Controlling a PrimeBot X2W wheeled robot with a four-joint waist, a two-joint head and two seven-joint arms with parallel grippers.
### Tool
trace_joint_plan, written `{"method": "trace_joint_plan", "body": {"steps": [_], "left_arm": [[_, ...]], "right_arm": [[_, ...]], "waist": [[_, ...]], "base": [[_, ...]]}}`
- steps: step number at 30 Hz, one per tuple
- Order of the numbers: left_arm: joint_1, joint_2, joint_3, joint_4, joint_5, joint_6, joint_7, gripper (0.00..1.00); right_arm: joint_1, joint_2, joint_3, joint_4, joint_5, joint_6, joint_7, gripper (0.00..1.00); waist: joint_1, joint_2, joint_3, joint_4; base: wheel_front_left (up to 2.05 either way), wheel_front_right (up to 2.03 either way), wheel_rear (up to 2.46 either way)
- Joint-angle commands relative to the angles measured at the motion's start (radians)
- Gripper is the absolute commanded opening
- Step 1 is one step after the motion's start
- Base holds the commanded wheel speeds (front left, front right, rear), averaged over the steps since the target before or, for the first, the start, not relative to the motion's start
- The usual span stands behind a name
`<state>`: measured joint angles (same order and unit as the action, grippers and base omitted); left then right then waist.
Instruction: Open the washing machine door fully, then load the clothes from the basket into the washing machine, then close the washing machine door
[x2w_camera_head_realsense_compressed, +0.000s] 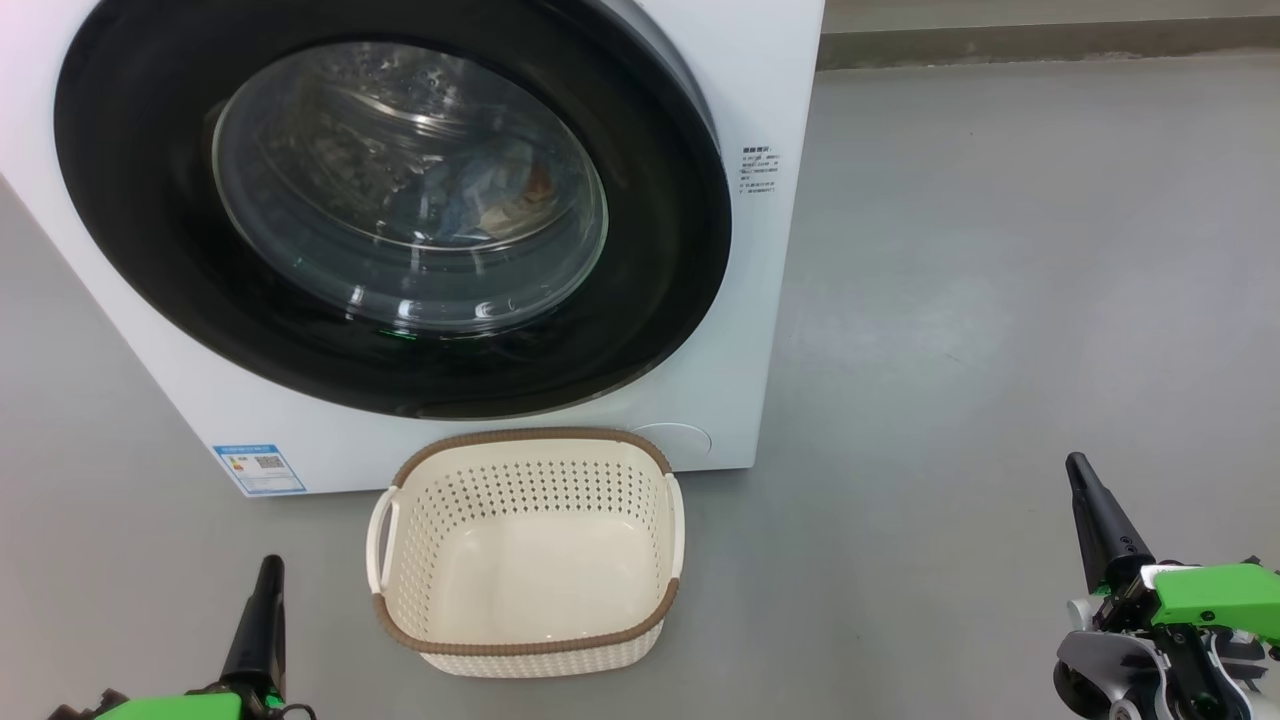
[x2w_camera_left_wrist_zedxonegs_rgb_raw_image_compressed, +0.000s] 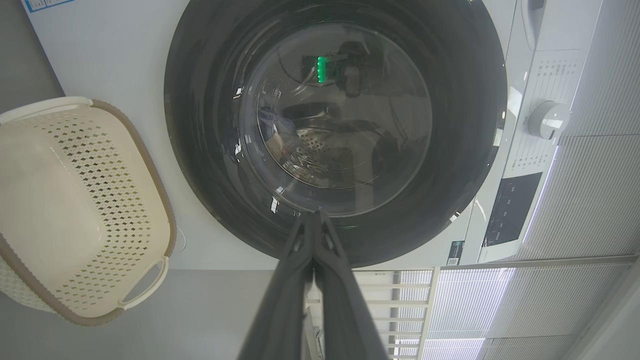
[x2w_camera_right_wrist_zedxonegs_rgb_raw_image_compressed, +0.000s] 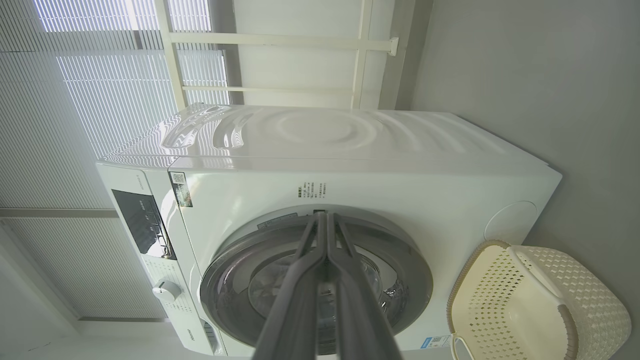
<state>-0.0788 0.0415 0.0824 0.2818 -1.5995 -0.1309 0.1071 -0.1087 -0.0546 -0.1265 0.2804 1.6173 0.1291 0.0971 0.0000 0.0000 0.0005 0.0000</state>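
Seemingly all is done: the washing machine door sits shut on the washing machine, and the clothes show blue behind its glass. The basket stands empty on the floor just before it. The left fingers and right fingers are pressed together, holding nothing.

Grey floor spreads ahead of the right gripper. Darker strip far ahead of it, maybe a skirting. In the right wrist view, window blinds and white railing lie beyond that gripper's tips.
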Motion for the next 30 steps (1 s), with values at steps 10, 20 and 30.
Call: {"method": "trace_joint_plan", "body": {"steps": [10, 20, 30], "left_arm": [[-0.037, 0.009, 0.033, -0.030, -0.008, 0.000, 0.007, 0.00], [-0.037, 0.009, 0.033, -0.030, -0.008, 0.000, 0.007, 0.00], [-0.037, 0.009, 0.033, -0.030, -0.008, 0.000, 0.007, 0.00]], "right_arm": [[-0.005, -0.003, 0.021, -0.030, -0.001, 0.002, 0.009, 0.00], [-0.005, -0.003, 0.021, -0.030, -0.002, 0.002, 0.009, 0.00], [-0.005, -0.002, 0.020, -0.030, -0.002, 0.002, 0.010, 0.00]], "waist": [[0.0000, 0.0000, 0.000, 0.000], [0.0000, 0.0000, 0.000, 0.000], [0.0000, 0.0000, 0.000, 0.000]], "base": [[0.00, 0.00, 0.00], [0.00, 0.00, 0.00], [0.00, 0.00, 0.00]]}}
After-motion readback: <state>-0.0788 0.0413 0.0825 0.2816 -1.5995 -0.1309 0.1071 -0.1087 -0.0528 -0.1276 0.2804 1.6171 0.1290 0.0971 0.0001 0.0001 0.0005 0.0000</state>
